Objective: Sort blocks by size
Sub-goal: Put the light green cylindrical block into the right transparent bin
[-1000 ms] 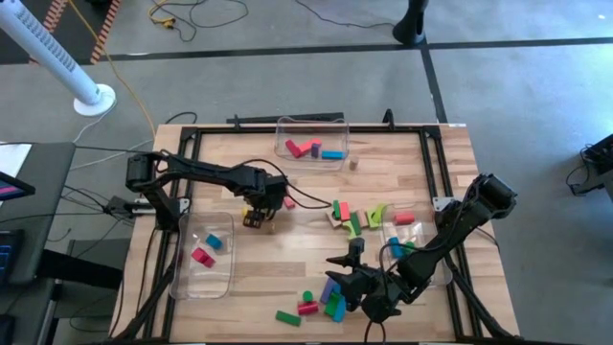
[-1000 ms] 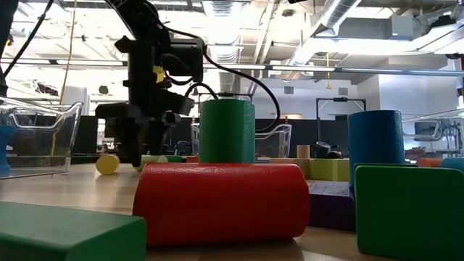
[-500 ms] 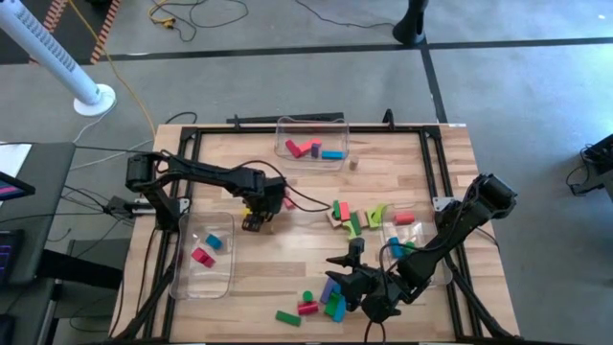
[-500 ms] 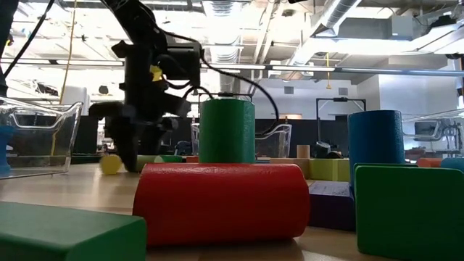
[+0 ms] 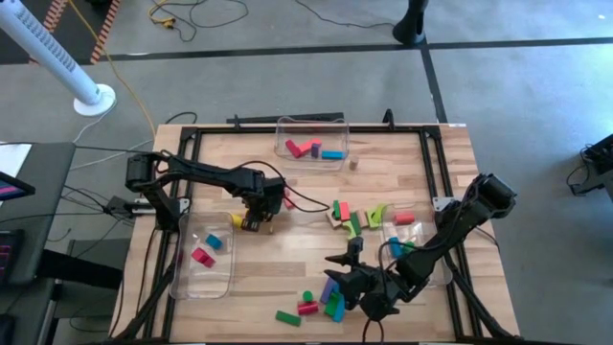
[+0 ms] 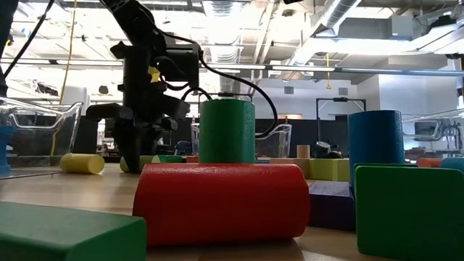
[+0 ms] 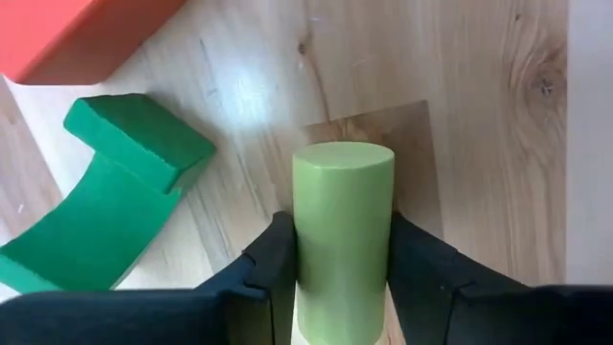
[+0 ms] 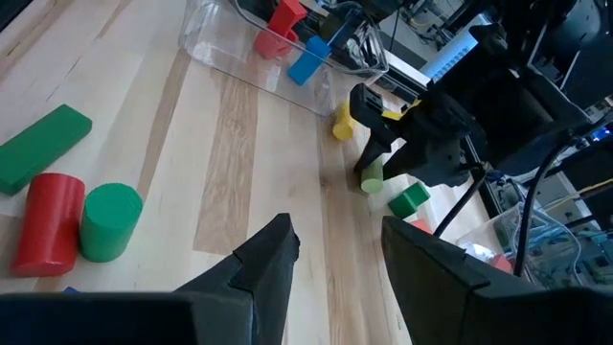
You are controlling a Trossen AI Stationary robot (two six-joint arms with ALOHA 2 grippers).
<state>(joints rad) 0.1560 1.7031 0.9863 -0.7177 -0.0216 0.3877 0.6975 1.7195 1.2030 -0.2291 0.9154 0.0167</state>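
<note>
My left gripper (image 5: 252, 222) points down at the table's left middle and is shut on a light green cylinder block (image 7: 343, 192), which lies on its side on the wood. A yellow cylinder (image 6: 81, 163) lies just beside it toward the left edge. A green arch (image 7: 115, 192) and a red block (image 7: 77, 29) rest on the table close by. My right gripper (image 8: 335, 251) hangs open over the near middle, above the front blocks, with nothing between its fingers. More blocks (image 5: 356, 217) lie mid-table. My left gripper pinches the light green cylinder's curved sides (image 7: 308, 240) between its two fingers. They come from above, pointing down, one on each side, across its width. The cylinder lies on the table, one round end (image 7: 343, 158) sticking out past the fingers.
Clear bins stand at the far middle (image 5: 311, 126), the near left (image 5: 182, 273) and the right (image 5: 442, 273), each with a few blocks. A red cylinder (image 6: 221, 199), a green cylinder (image 6: 227, 130) and other blocks crowd the near edge. Bare wood lies between the two grippers.
My left gripper has shut on the light green cylinder, staying about where it was. The yellow cylinder next to it has rolled a little toward the table's left edge and turned, so that it now shows its long side in the low view.
</note>
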